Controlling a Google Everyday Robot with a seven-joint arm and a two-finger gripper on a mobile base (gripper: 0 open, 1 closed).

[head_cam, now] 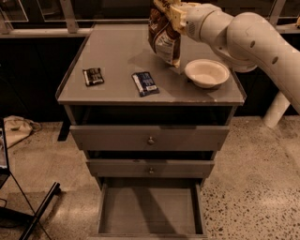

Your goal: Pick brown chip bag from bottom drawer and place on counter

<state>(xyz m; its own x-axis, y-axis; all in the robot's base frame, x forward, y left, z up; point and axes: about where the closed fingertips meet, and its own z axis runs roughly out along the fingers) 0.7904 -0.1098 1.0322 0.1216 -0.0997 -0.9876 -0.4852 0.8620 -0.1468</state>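
The brown chip bag [163, 38] hangs upright from my gripper [169, 10], which is opening at its top end at the upper edge of the view. The bag's lower end is just above or touching the counter [117, 51], left of the white bowl. The bottom drawer [149, 211] is pulled open and shows a bare grey floor. My white arm [243, 33] reaches in from the right, over the counter's back right part.
A white bowl [206, 72] stands on the counter's right side. A small dark-blue packet [145, 83] lies front centre and a small black packet [93, 76] front left. The two upper drawers [150, 138] with round knobs are slightly open. A black stand leg [40, 211] is on the floor at left.
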